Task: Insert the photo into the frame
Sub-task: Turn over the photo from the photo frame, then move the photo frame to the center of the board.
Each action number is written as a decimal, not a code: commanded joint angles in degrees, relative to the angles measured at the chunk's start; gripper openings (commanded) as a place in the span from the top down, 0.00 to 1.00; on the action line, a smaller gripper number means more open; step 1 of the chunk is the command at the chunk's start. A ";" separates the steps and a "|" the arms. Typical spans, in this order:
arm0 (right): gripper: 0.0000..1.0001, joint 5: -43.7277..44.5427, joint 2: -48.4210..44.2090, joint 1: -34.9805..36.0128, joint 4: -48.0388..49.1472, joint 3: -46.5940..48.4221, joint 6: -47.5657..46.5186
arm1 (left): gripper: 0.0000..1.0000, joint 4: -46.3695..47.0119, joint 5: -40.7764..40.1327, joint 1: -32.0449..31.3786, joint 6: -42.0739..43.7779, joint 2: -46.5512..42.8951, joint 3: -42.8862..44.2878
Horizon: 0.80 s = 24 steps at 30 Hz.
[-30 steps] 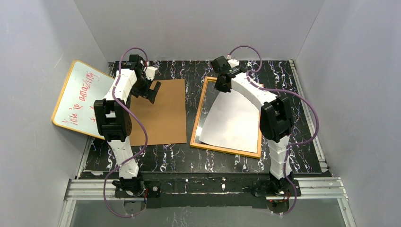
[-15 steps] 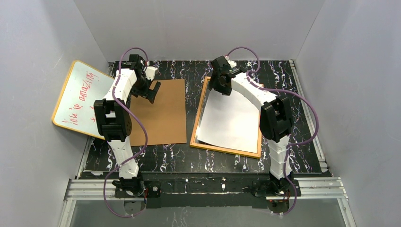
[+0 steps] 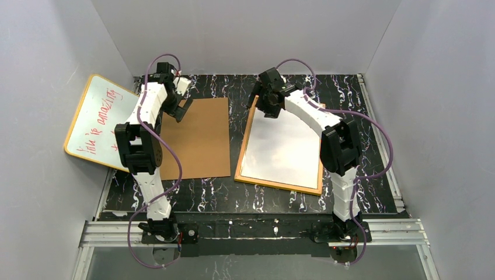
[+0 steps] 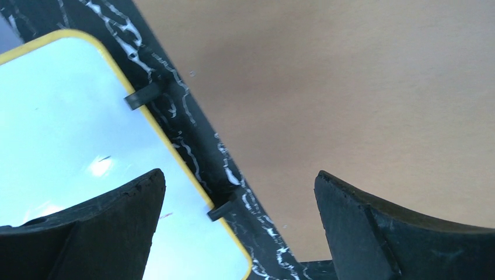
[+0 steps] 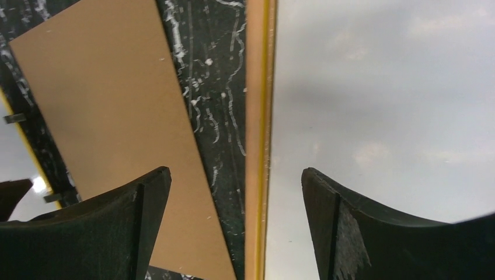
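Both gape empty near your bench's (image 3: 204,192) far edge: left gripper (image 3: 183,107) over the brown board (image 3: 198,140), right gripper (image 3: 265,108) over the frame (image 3: 240,157), photo (image 3: 280,149) inside.

Plain pale grey walls (image 3: 245,35) are closing in a table (image 3: 204,192) on three sides. Its black top, veined with white, is lying under soft, even light. A silver metal rail (image 3: 391,228) is running along the near edge. A whiteboard (image 3: 102,122) is leaning against the left wall.
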 commanded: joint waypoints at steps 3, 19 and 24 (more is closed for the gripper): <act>0.07 -5.36 3.48 4.99 6.33 5.65 4.50 | 0.02 6.93 -13.30 0.40 5.89 -0.94 -7.05; 0.07 -6.13 17.22 10.05 9.81 11.61 9.14 | 0.12 24.64 -26.69 4.83 15.18 -4.93 -19.28; 0.07 -3.40 14.89 10.66 11.68 6.00 9.56 | 0.11 29.86 -27.61 4.90 17.68 -4.29 -24.22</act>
